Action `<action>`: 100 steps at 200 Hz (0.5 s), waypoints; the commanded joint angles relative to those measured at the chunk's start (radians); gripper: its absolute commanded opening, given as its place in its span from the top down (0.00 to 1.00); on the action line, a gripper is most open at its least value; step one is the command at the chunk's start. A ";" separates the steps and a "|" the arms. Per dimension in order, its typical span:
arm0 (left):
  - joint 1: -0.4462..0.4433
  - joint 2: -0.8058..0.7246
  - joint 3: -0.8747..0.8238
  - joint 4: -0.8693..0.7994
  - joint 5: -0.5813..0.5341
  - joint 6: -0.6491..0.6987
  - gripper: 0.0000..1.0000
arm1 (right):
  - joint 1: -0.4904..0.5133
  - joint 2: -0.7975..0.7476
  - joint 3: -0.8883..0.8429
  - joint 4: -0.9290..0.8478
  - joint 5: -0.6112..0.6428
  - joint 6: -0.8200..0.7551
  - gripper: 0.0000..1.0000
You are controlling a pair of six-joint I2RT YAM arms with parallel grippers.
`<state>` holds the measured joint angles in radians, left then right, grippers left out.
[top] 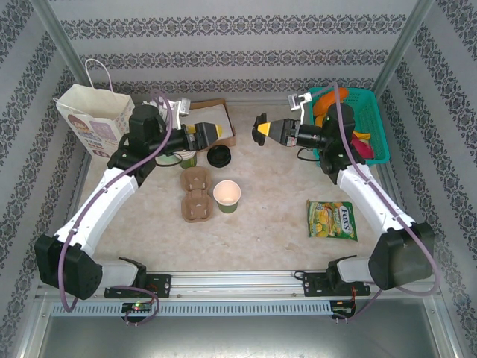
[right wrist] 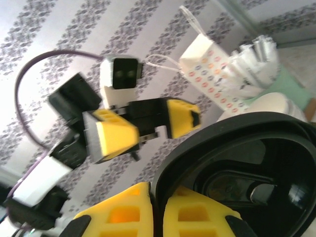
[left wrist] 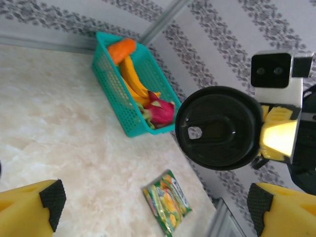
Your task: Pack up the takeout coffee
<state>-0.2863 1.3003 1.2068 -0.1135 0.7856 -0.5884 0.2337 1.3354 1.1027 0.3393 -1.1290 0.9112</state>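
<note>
— So, what sits on the tabletop (top: 276, 201), biggest first?
— A white paper bag (top: 93, 119) stands at the far left corner and a teal basket (top: 365, 93) of fruit at the far right. Nearer the middle lies a cardboard cup carrier (top: 195, 195). Just beside it, on its right, is the olive-green takeout coffee cup (top: 227, 196), upright and open-topped. Beyond that lies a black disc (top: 219, 155) (lid or lidded cup, I cannot tell).
— And the lid?
— A black lid (left wrist: 219, 127) is up in the air, on edge. Its rim is pinched in the right claw (top: 260, 129), which is clamped tight on it.
— The other claw?
— The left claw (top: 212, 133) faces that lid, fingers spread wide, gripping nothing.
</note>
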 commanded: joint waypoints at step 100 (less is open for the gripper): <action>0.000 0.046 0.002 0.306 0.338 -0.271 0.21 | 0.132 -0.028 0.120 0.085 -0.060 -0.064 1.00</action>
<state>-0.2859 1.3403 1.2198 0.0742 1.0622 -0.7883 0.3481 1.2995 1.1728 0.3553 -1.1942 0.8829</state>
